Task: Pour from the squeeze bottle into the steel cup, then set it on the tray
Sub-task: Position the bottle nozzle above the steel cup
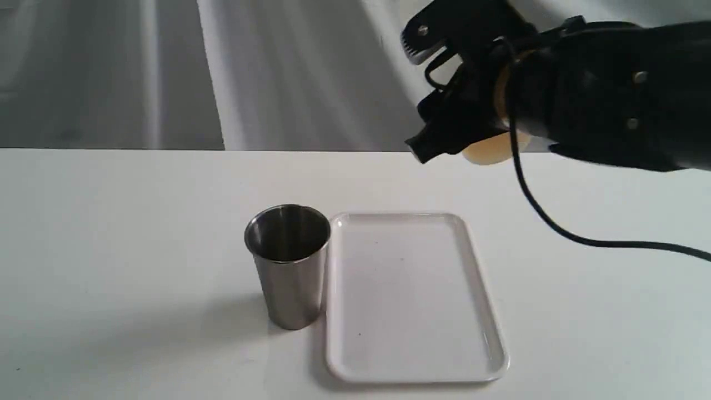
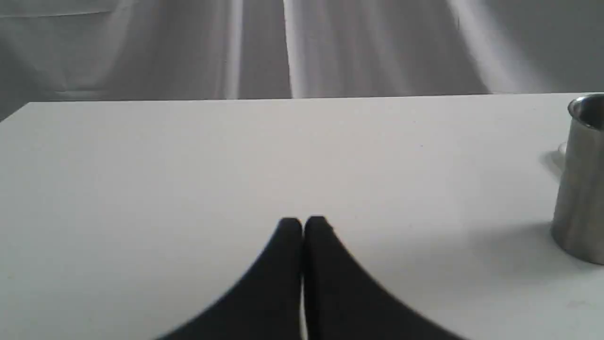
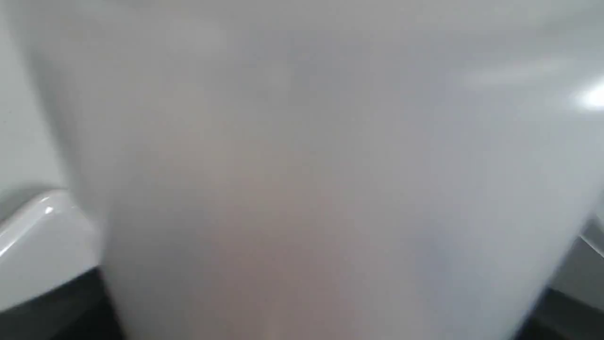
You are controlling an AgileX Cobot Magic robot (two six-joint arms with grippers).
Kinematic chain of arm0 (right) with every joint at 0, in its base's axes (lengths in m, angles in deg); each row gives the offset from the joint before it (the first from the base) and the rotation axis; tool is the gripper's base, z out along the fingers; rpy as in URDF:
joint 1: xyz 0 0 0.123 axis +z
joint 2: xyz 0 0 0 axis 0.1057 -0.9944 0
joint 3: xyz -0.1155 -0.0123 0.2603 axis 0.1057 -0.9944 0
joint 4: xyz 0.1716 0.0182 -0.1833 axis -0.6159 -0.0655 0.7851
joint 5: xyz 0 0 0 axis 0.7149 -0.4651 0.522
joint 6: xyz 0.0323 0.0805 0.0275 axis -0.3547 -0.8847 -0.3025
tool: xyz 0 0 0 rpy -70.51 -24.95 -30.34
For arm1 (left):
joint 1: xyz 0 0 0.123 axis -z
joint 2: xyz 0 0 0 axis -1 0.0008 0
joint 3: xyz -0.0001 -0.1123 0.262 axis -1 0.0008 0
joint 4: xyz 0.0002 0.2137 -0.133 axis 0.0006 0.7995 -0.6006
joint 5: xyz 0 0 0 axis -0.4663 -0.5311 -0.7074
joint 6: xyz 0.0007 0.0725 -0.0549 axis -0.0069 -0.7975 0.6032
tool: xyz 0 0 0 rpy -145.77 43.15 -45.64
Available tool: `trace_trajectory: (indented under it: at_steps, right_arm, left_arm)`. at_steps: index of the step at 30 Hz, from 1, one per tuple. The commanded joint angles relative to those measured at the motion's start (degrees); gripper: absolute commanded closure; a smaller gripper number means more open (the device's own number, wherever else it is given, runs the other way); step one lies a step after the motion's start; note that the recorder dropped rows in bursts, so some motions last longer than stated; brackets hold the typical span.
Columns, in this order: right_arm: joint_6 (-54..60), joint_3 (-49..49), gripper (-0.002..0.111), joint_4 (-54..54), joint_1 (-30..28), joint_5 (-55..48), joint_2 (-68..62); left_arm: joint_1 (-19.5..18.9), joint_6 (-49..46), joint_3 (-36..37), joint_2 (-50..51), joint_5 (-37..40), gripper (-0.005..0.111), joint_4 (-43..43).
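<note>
The steel cup (image 1: pixel 289 264) stands upright on the white table, touching the left long side of the tray (image 1: pixel 411 294). High at the back right, my right gripper (image 1: pixel 417 97) holds the squeeze bottle (image 1: pixel 489 151) off the table. Only a small amber-whitish patch of the bottle shows under the black fingers; its nozzle is hidden. The bottle's blurred translucent body (image 3: pixel 311 179) fills the right wrist view. My left gripper (image 2: pixel 302 221) hovers low over bare table, fingers pressed together and empty, with the steel cup (image 2: pixel 579 189) off to its side.
A black cable (image 1: pixel 555 222) hangs from the right arm and trails over the table to the right of the tray. Grey curtain folds (image 1: pixel 278 72) close off the far edge of the table. A white rounded rim (image 3: pixel 37 231) shows beside the bottle.
</note>
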Motion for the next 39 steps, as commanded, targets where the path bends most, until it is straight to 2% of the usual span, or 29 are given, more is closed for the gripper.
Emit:
trace_trajectory:
  at_steps: [1,7,16,39]
  right_arm:
    - [1.36,1.99,0.099,1.70,1.48,-1.48,-2.30]
    - [4.03,2.82,0.099,2.20,3.55,-5.66,-5.86]
    - [9.85,2.82,0.099,2.79,5.79,-6.45,-8.49]
    - [24.05,2.82,0.099,3.03,7.41,-9.10,-10.98]
  left_arm:
    - [0.46,0.14,0.25,-0.15,-0.42,0.107,-0.04]
    - [0.46,0.27,0.25,-0.15,-0.42,0.107,-0.04]
    - [0.46,0.03,0.25,-0.15,-0.42,0.107,-0.04]
    - [0.46,0.06,0.25,-0.15,-0.42,0.107,-0.04]
